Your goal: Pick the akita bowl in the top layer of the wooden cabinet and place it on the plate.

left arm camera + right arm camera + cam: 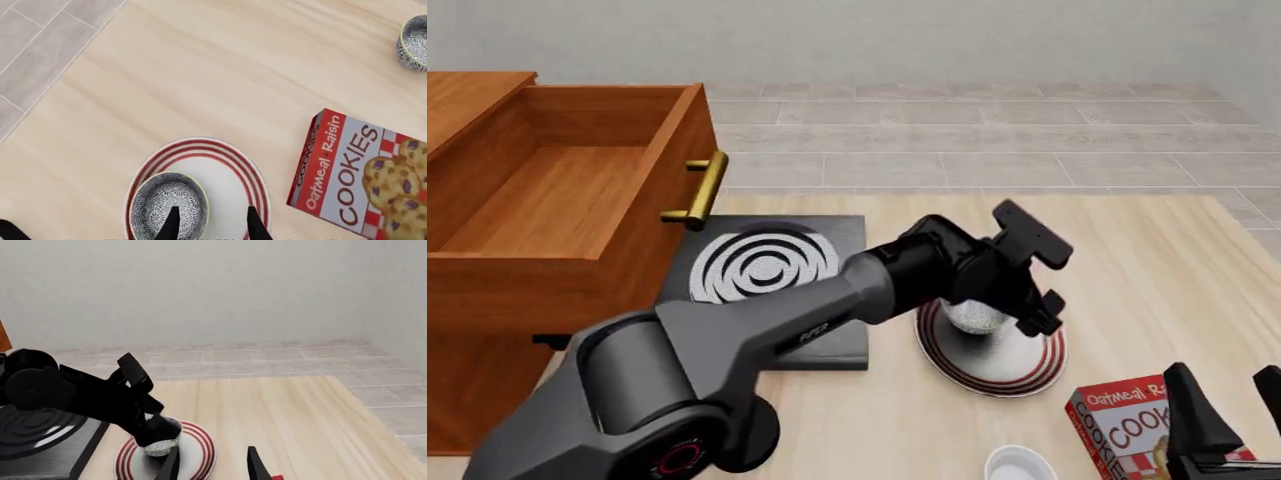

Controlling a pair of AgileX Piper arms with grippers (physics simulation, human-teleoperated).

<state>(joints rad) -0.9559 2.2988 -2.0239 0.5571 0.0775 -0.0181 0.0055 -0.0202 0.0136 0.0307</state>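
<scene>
Bowl on plate, mid-worktop.
The akita bowl (974, 318) sits on the plate (1014, 372); the stove (767, 275) lies left of it, the wooden cabinet (547, 230) further left, the cookie box (1121, 425) nearer, right.

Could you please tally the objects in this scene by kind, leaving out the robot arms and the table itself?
Bowls: 3 (akita bowl, second patterned bowl, white bowl)
Plates: 1 (plate)
Boxes: 1 (cookie box)
Stoves: 1 (stove)
Cabinets: 1 (wooden cabinet)
Total: 7
</scene>
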